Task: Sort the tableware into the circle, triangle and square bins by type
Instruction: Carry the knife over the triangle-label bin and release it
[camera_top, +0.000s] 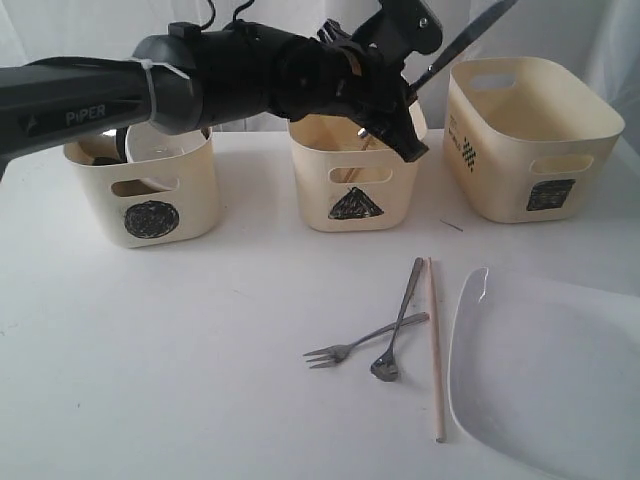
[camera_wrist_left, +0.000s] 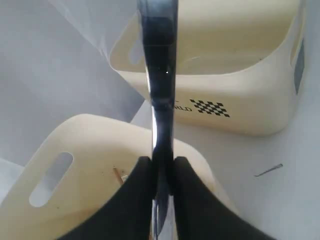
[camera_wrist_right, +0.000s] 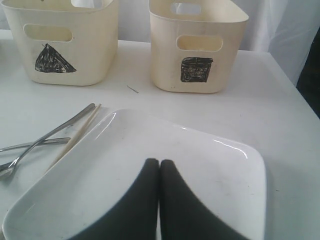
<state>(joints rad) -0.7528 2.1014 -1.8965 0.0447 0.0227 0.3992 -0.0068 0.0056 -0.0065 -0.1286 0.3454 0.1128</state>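
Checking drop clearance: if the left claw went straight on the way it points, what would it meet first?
Likely the cream plastic square-marked tub ahead of the left claw, though depth is unclear.

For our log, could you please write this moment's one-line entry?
left pincer: grips knife above triangle bin; right pincer: shut above square plate

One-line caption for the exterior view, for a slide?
Left gripper holds a steel knife over the triangle bin; one fork, one spoon, one chopstick and the white square plate lie on the table.

my right gripper (camera_wrist_right: 159, 162): i see it closed tight over the white plate (camera_wrist_right: 210, 170)
fork, spoon, chopstick (camera_wrist_right: 80, 130): just beside plate
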